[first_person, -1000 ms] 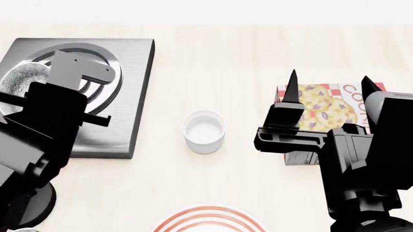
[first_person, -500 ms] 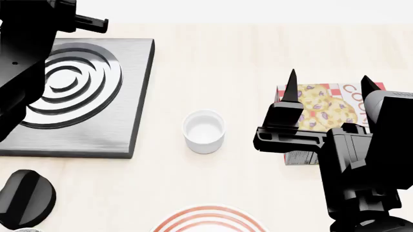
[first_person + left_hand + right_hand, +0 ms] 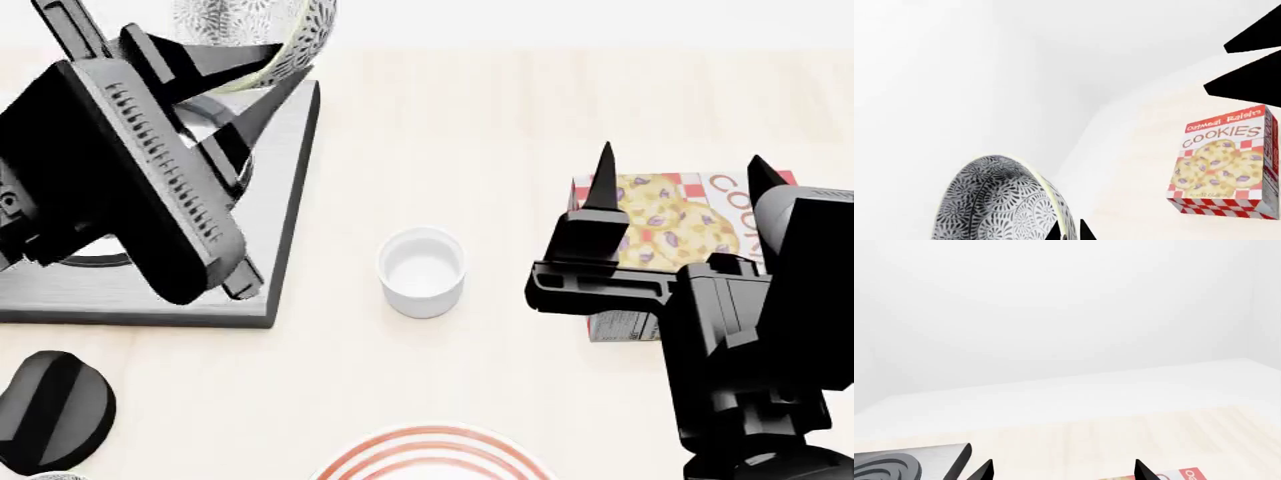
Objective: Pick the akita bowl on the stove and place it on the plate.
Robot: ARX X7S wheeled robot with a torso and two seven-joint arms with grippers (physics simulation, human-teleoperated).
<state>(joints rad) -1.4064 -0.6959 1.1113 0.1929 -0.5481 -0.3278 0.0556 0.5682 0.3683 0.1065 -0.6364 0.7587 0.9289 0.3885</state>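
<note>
Item: akita bowl (image 3: 260, 35), pinched by your left tool (image 3: 260, 85), aloft over stove (image 3: 287, 200); right tool (image 3: 674, 180) spread, idle. Carry it level, clear the cup (image 3: 422, 272), lower onto plate (image 3: 434, 455)

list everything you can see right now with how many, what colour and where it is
akita bowl: one, white-grey with dark speckled pattern, held up above the stove's far edge
stove: one, dark grey slab with black rings, far left of table
knob: one, black, near left, in front of the stove
cup: one, plain white, table centre
cookie box: one, red and white, lying flat at right
plate: one, white with red rings, near edge, partly cut off
table: one, pale wood
left gripper: black, clamping the bowl's rim
right gripper: black, open over the cookie box
</note>
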